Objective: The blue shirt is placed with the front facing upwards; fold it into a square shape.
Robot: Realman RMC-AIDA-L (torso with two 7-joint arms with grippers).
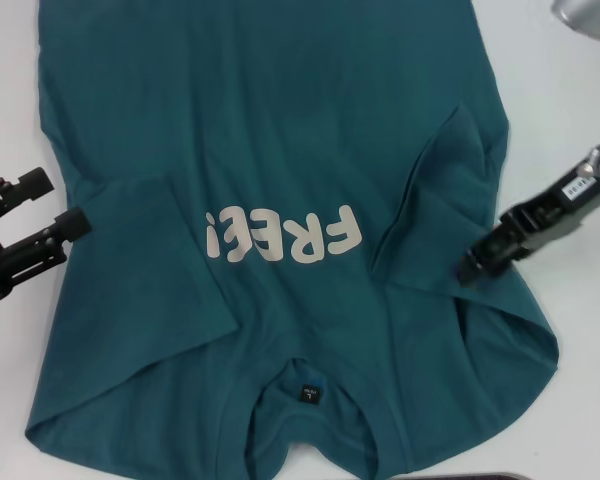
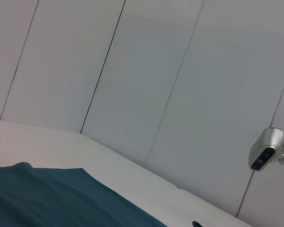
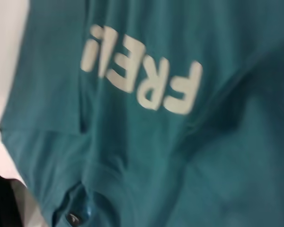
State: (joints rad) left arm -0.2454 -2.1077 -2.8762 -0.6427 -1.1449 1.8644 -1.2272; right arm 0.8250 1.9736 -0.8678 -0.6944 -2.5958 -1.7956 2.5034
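The blue shirt (image 1: 280, 130) lies front up on the white table, its collar and black neck label (image 1: 308, 395) nearest me and the cream letters (image 1: 285, 235) upside down. Both short sleeves are folded inward onto the chest; the right one (image 1: 450, 200) is wrinkled. My left gripper (image 1: 62, 200) stands open just off the shirt's left edge, beside the folded left sleeve (image 1: 145, 260). My right gripper (image 1: 470, 272) hovers over the outer edge of the folded right sleeve. The right wrist view looks down on the shirt (image 3: 180, 156) and its letters (image 3: 142, 75). The left wrist view shows only a strip of the shirt (image 2: 47, 198).
Bare white table (image 1: 580, 330) borders the shirt on both sides. A silver camera (image 1: 590, 18) stands at the far right, seen as the silver camera (image 2: 267, 149) against the grey wall panels (image 2: 156, 71). A dark object (image 1: 480, 476) pokes in at the near edge.
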